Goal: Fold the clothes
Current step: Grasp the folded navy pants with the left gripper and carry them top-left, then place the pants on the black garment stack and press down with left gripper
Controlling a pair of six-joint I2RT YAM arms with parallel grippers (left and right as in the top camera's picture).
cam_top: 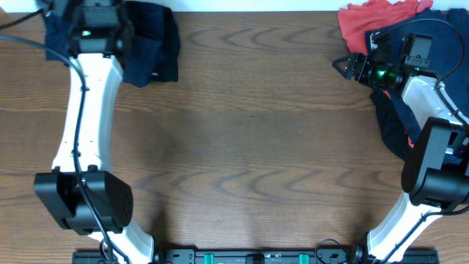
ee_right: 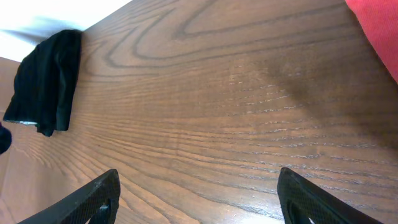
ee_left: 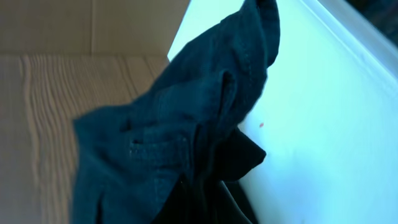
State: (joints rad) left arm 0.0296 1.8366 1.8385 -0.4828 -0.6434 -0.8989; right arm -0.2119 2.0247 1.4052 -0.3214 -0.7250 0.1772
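Observation:
A large navy blue garment (cam_top: 150,44) lies bunched at the table's far left corner, and my left arm's wrist (cam_top: 95,26) is right above it. In the left wrist view this navy garment (ee_left: 161,137) fills the middle of the frame and rises into my jaws. The fingers are buried in its dark folds, shut on the cloth. My right gripper (cam_top: 341,66) hovers open at the far right, pointing left, with only bare table between its fingers (ee_right: 93,199). A coral red garment (cam_top: 374,18) and more navy cloth (cam_top: 392,117) lie behind and under the right arm.
The wooden table (cam_top: 249,132) stretches between the two arms. A white wall (ee_left: 323,124) stands just behind the left pile. In the right wrist view the dark garment (ee_right: 46,81) shows far across the table, and the red cloth's edge (ee_right: 379,25) is at top right.

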